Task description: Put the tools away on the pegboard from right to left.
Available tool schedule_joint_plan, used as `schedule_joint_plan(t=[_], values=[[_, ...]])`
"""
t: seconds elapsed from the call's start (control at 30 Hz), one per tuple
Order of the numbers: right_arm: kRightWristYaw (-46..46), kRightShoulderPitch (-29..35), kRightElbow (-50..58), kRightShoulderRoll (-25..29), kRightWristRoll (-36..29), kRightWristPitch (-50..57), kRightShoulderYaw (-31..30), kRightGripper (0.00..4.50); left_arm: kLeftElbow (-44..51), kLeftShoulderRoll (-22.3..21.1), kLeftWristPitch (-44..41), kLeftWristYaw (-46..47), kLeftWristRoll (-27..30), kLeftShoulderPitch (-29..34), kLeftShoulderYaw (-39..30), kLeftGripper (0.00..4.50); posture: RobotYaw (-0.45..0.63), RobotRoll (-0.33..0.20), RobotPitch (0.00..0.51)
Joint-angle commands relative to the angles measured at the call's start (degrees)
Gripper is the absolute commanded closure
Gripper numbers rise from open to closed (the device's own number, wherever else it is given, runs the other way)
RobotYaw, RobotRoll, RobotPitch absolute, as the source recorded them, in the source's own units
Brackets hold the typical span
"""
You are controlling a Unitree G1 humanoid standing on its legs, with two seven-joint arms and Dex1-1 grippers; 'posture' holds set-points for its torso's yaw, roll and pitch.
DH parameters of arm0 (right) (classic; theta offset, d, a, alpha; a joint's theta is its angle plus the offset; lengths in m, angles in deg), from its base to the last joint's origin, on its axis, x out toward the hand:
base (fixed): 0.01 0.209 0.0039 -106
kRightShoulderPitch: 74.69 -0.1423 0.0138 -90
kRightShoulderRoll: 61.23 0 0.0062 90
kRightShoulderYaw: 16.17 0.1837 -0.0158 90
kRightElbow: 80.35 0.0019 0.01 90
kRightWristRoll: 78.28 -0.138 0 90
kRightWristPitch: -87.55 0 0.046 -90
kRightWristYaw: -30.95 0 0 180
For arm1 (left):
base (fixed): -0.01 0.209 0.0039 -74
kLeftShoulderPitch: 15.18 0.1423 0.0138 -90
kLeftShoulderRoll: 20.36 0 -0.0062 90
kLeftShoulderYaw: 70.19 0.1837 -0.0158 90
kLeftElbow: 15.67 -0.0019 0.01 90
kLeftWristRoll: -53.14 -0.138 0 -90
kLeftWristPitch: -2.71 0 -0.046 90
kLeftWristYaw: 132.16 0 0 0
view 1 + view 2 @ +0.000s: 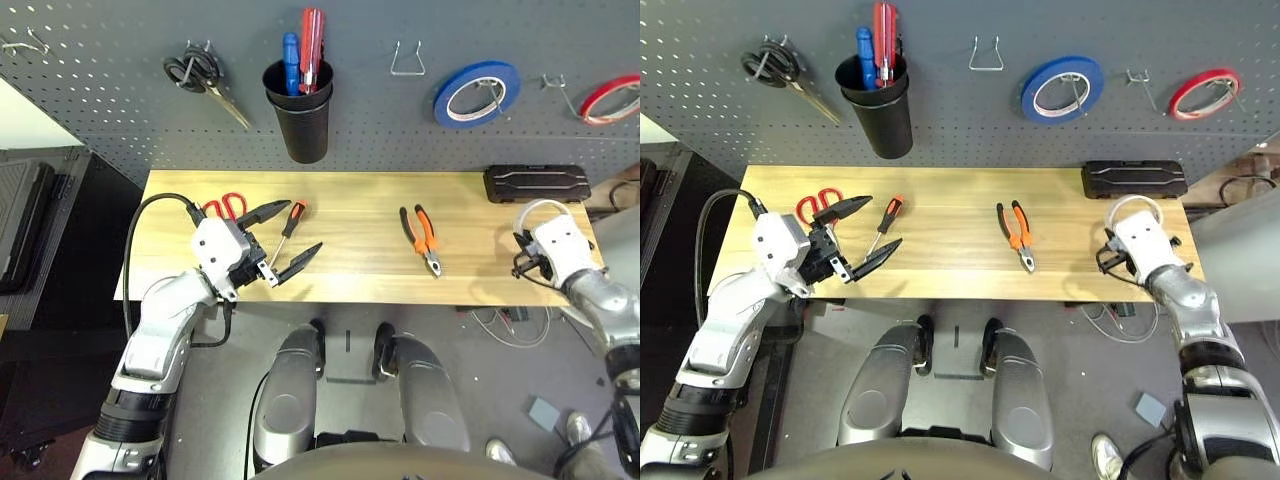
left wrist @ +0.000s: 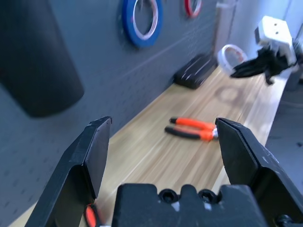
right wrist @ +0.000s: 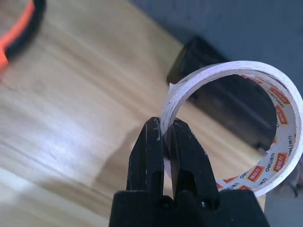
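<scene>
White tape ring pinched in right gripper, apparently above table.

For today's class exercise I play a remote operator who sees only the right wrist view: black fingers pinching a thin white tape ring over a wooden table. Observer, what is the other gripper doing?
Observer: The left gripper is open and holds nothing, above the pale wooden table near its left end.
Operator: Which tools lie on the table?
Observer: The orange-and-black-handled pliers mid-table, the slim screwdriver with orange-and-black handle and the red-handled scissors by the left gripper.
Operator: Is there a free hook for my thin white tape ring?
Observer: On the dark grey pegboard, a bare wire hook hangs between the black cup and the blue tape ring.
</scene>
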Motion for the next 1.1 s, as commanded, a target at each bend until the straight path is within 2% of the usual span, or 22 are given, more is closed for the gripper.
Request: schedule_joint_plan(t=[0.03, 0.23, 0.57, 0.87, 1.1], values=[[2.0, 2.8, 2.9, -0.6, -0.8, -4.4, 1.3, 4.45, 3.1, -0.1, -1.5, -1.3, 2.7, 1.1, 0.7, 0.00, 0.23, 0.000, 0.235], [3.9, 3.9, 3.2, -0.3, -1.0, -11.3, 1.8, 4.45, 4.2, -0.2, -1.2, -2.9, 3.4, 0.9, 1.5, 0.00, 0.22, 0.000, 0.234], [4.4, 1.7, 0.8, 0.8, -2.1, -21.3, 2.4, 4.45, 6.8, 1.0, -2.6, -3.1, 6.0, -0.9, 2.4, 0.00, 0.21, 0.000, 0.229], [4.9, -2.7, -0.7, 1.4, -2.4, -27.1, 2.4, 4.45, 6.1, 1.2, -2.2, -3.6, 5.7, -2.7, 3.4, 0.00, 0.20, 0.000, 0.220], [6.7, -9.3, -1.7, 1.0, -2.0, -25.6, 2.3, 4.45, 5.3, 1.2, -2.2, -4.2, 5.6, -3.7, 3.6, 0.00, 0.20, 0.000, 0.213]])
